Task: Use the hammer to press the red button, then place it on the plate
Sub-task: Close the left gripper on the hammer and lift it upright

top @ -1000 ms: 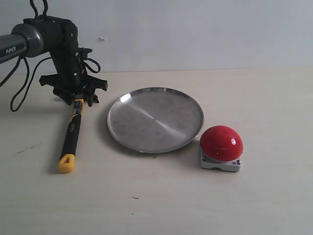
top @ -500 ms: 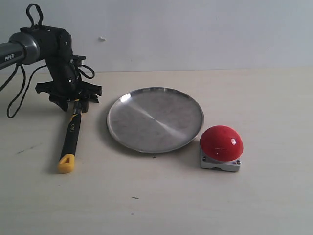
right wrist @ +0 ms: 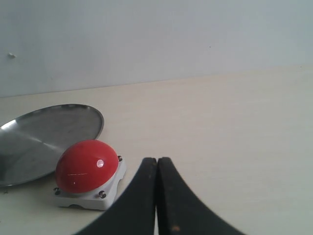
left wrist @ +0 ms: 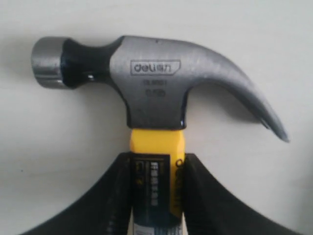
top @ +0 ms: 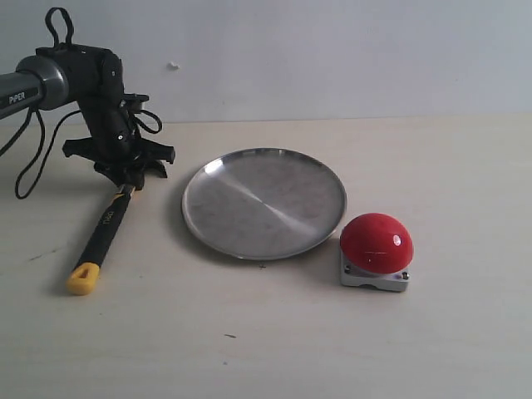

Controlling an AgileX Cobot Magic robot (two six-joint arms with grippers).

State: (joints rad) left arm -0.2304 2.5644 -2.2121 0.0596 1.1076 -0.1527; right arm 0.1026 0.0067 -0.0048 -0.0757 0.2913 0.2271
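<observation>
The hammer [top: 101, 233] lies on the table at the left, its yellow butt end toward the front and its head hidden under my left gripper [top: 126, 181]. In the left wrist view the dark metal head of the hammer [left wrist: 156, 81] fills the frame, and my left gripper [left wrist: 156, 169] is shut on the handle just below the head. The silver plate [top: 264, 202] sits in the middle, empty. To its front right stands the red button [top: 376, 243] on a grey base. The right wrist view shows the red button [right wrist: 87, 165], the plate [right wrist: 44, 134] and my right gripper [right wrist: 157, 164], shut on nothing.
A pale wall [top: 332, 58] runs along the back of the beige table [top: 274, 341]. Black cables [top: 37, 141] hang from the left arm near the table's left edge. The right arm is out of the exterior view.
The hammer's handle has swung so that its yellow butt end now points further left. My left gripper has settled slightly lower and closed on the handle by the head.
</observation>
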